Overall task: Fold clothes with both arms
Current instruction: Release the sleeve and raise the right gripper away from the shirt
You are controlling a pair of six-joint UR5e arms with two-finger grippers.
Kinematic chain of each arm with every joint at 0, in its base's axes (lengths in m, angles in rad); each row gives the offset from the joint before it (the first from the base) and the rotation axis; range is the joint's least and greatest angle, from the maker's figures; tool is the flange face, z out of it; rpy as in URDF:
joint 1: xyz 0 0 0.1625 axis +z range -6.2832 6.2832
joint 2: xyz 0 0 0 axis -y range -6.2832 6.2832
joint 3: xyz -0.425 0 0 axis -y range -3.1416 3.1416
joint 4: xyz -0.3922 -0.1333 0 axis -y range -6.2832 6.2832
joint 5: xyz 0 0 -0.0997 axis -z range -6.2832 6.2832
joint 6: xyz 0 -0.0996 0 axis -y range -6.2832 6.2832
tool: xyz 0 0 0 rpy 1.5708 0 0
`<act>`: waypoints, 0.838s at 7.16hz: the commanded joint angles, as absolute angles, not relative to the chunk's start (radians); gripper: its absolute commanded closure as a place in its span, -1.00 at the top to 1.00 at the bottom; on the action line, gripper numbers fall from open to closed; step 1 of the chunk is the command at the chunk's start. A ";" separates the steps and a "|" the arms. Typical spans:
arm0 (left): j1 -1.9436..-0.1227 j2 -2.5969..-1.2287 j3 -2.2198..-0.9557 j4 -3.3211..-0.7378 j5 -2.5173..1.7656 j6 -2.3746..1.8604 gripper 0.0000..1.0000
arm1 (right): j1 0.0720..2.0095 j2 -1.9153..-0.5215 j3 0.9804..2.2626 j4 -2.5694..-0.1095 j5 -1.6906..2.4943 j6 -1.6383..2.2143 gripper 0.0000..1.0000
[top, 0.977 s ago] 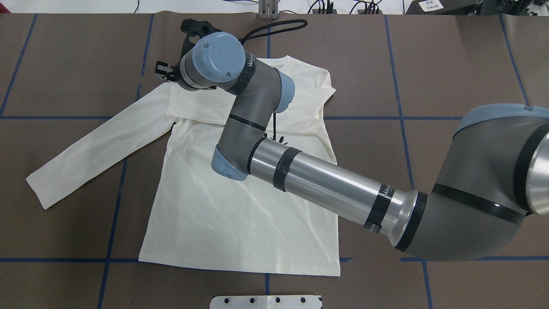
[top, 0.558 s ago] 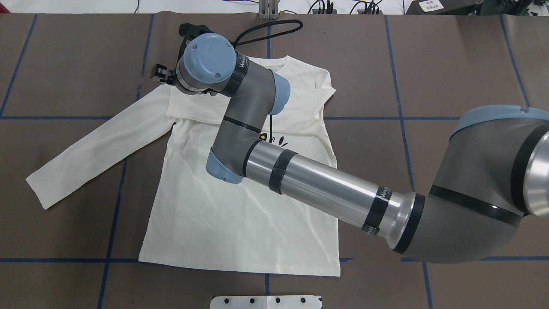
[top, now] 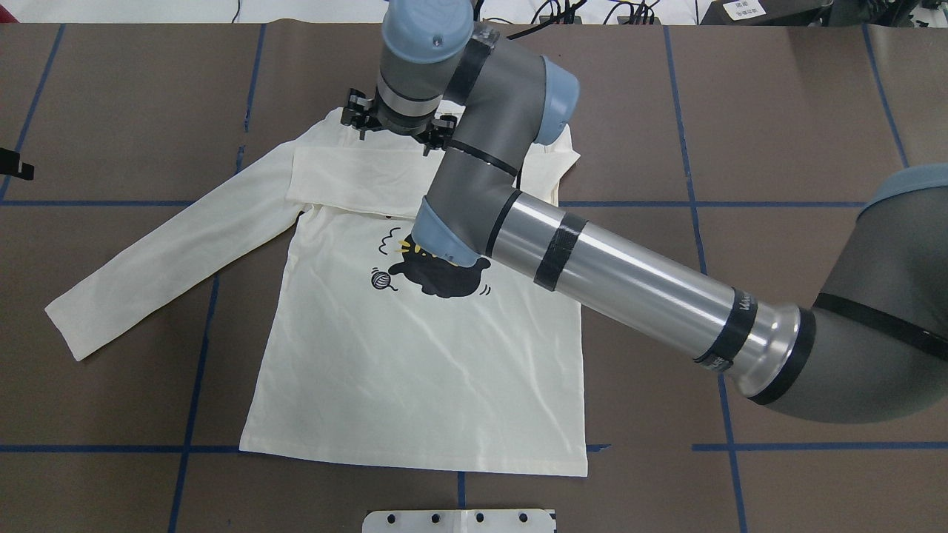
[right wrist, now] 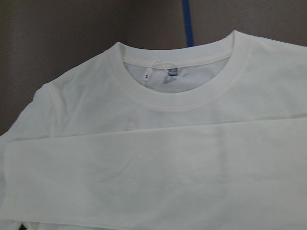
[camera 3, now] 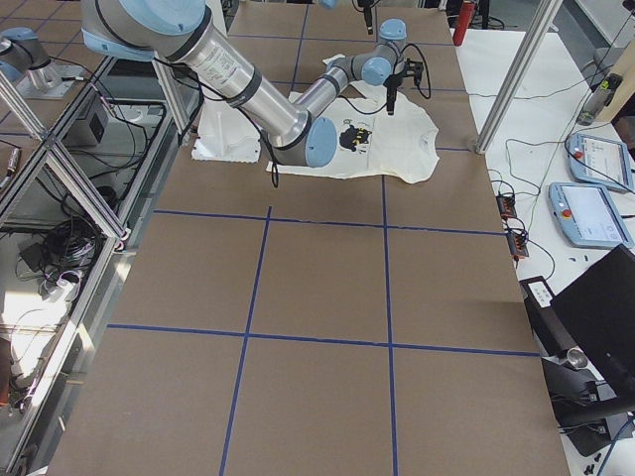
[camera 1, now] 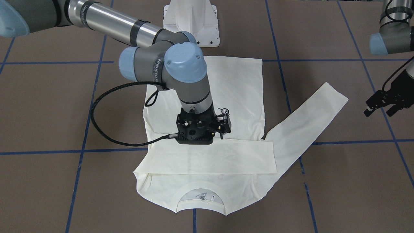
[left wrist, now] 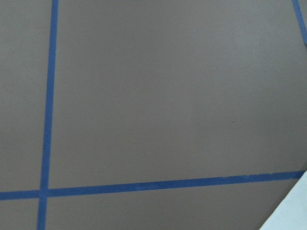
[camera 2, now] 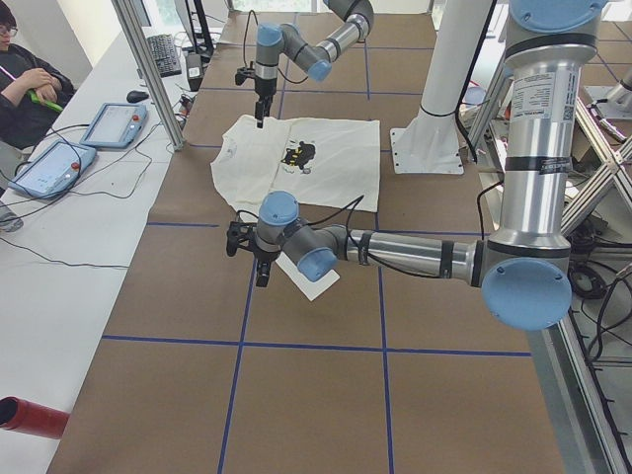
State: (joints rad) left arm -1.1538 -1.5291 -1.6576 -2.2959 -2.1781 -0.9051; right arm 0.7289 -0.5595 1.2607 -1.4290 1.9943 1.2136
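Observation:
The cream long-sleeved shirt (top: 415,370) lies flat, its black cat print (top: 437,277) facing up. One sleeve (top: 348,178) is folded across the chest just below the collar (right wrist: 182,96). The other sleeve (top: 163,252) stretches out toward the robot's left. My right arm reaches across the shirt. Its gripper (camera 1: 202,129) hangs well above the folded sleeve (camera 1: 210,157), open and holding nothing. My left gripper (camera 1: 383,108) hovers open over bare table beyond the outstretched sleeve's cuff (camera 1: 333,94); only its tip (top: 15,164) shows at the overhead view's left edge.
The brown table is marked with blue tape lines (top: 192,348). The white pedestal base (top: 459,520) stands at the near edge by the shirt's hem. A person (camera 2: 30,89) sits at a side table with tablets (camera 2: 109,123). A black cable (camera 1: 97,123) loops off the right wrist.
My right wrist has swung right, from the shirt's left shoulder to above the folded sleeve near the collar, uncovering the cat print. The shirt has not moved. The left gripper's tip now shows.

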 commanded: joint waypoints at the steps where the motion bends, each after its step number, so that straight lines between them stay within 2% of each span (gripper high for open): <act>1: -1.016 -1.416 -1.776 -2.345 -2.064 -1.209 1.00 | 0.817 -0.832 1.527 -1.531 2.067 1.026 1.00; 4: -0.794 -1.350 -1.786 -2.347 -1.889 -1.410 1.00 | 0.916 -1.023 1.633 -1.529 2.169 0.883 1.00; 6: -0.749 -1.313 -1.784 -2.345 -1.853 -1.408 1.00 | 0.920 -1.045 1.644 -1.523 2.169 0.881 1.00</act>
